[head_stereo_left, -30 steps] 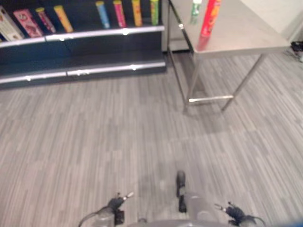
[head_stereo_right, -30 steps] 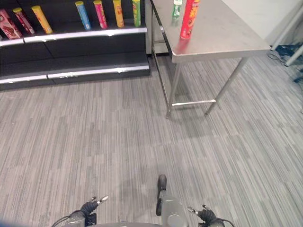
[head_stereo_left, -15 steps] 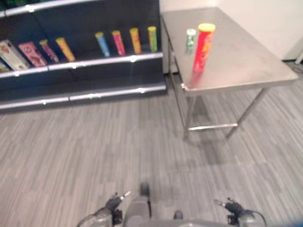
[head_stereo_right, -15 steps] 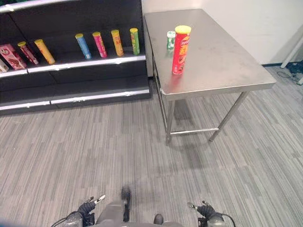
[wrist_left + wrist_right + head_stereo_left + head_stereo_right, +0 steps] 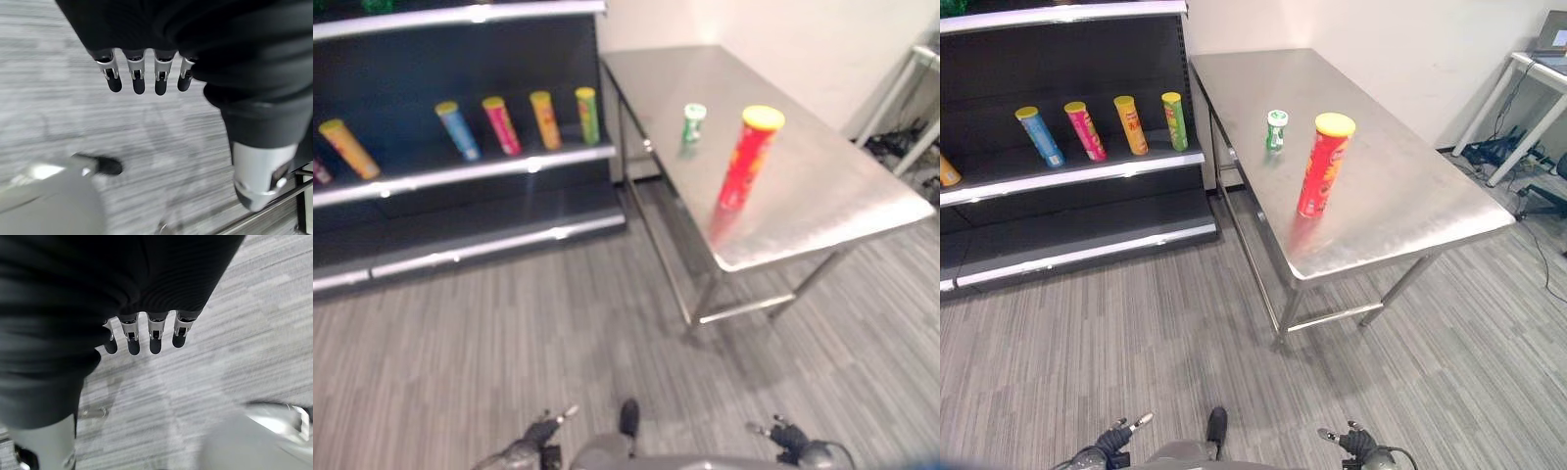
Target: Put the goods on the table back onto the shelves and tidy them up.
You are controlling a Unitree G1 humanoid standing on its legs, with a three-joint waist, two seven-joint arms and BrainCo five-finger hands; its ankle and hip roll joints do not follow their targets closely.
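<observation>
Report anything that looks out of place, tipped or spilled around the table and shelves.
Nothing is spilled or tipped. Two goods stand upright on the steel table instead of the shelves: a tall red tube with a yellow lid and a small green-and-white container. The shelved tubes lean back in a row.

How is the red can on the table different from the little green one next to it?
The red can is tall, while the green can is short. The red can has a yellow lid; the green can's lid looks white and green. The red can stands nearer the table's front edge; the green can stands further back. Both stand upright on the table, apart from each other.
</observation>
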